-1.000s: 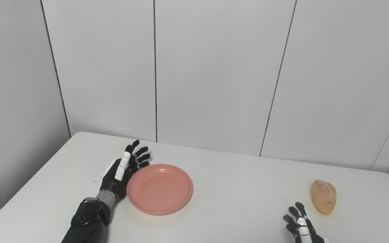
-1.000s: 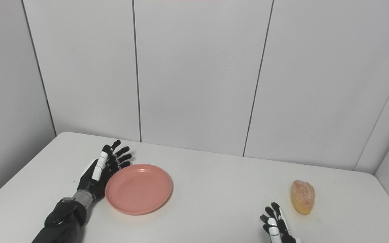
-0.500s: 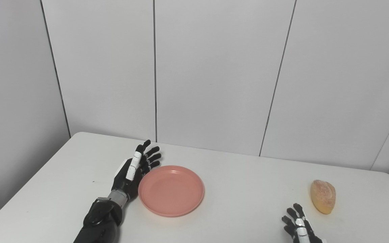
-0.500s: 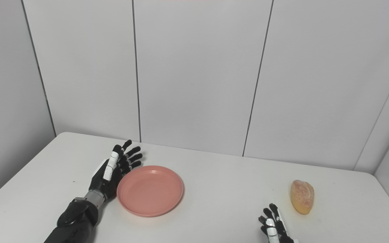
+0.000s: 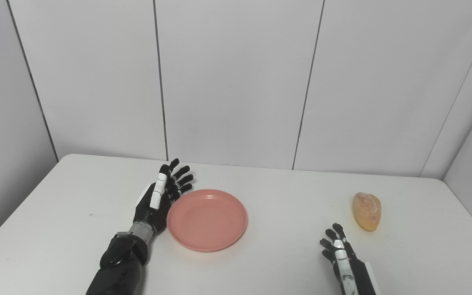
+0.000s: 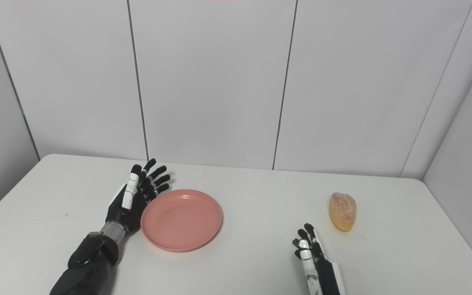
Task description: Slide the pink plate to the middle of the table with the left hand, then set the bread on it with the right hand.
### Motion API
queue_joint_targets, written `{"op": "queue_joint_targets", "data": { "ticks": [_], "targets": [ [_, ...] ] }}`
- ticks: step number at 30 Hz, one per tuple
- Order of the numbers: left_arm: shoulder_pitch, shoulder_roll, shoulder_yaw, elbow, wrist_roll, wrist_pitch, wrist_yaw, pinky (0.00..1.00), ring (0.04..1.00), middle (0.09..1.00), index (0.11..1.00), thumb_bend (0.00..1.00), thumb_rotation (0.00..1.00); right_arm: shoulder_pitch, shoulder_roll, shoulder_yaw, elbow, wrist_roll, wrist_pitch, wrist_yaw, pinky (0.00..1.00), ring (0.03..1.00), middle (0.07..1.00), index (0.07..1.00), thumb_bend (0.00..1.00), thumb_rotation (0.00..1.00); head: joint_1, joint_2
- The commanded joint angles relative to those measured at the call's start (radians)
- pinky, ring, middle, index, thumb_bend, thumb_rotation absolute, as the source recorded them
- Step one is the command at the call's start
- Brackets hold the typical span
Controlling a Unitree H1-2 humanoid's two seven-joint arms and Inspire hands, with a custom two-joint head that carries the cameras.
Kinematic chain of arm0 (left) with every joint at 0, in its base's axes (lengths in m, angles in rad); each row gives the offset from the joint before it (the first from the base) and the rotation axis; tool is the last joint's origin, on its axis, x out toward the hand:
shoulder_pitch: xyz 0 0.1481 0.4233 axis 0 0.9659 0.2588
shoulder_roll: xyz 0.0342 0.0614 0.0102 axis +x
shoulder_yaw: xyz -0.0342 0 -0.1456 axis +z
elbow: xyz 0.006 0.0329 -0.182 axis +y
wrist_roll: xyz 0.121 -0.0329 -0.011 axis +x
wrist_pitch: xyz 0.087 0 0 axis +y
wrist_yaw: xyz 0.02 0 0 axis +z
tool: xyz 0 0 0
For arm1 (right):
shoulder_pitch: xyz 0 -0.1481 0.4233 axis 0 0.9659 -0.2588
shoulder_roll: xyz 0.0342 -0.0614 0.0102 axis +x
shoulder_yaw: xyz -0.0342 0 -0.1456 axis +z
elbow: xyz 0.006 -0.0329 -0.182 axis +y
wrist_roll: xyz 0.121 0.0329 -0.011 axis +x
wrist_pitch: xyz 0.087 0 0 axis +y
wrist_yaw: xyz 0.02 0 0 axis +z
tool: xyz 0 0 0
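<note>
Nearest, the right hand [image 5: 344, 260] is seen low on the matte white worktop [image 5: 285, 262], its fingers spread and holding nothing. Farther left, the left hand [image 5: 160, 200] is set edge-on against the smooth round pink plate [image 5: 207, 219], fingers extended and apart. The crusty oval bread [image 5: 367, 205] lies at far right, its long axis running near to far.

White surface [image 5: 285, 262] with rounded far corners, backed along its far and side edges by pale wall panels [image 5: 232, 82] divided by dark vertical seams.
</note>
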Motion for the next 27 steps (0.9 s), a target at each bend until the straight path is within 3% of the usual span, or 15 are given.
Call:
{"op": "queue_joint_targets", "data": {
  "ticks": [1,13,27],
  "targets": [
    [0.025,-0.043,0.0,0.004,-0.018,0.019,-0.016,0.89,0.89,0.919,0.97,0.89,0.86,-0.006,0.022,0.025,-0.013,-0.011,0.031,0.009,0.9,0.887,0.926,0.947,0.68,0.94,-0.008,0.001],
    [0.029,-0.054,-0.036,-0.002,0.015,0.028,-0.015,0.92,0.904,0.924,0.989,0.88,0.92,-0.015,0.058,0.065,0.0,-0.061,0.026,-0.032,0.9,0.885,0.934,0.951,0.65,0.96,-0.146,0.01],
    [0.024,-0.082,-0.048,0.002,0.019,0.033,-0.014,0.91,0.904,0.932,1.0,0.9,0.92,-0.018,0.081,0.076,0.006,-0.087,0.029,-0.048,0.89,0.879,0.93,0.956,0.61,0.97,-0.187,0.006]
  ]
}}
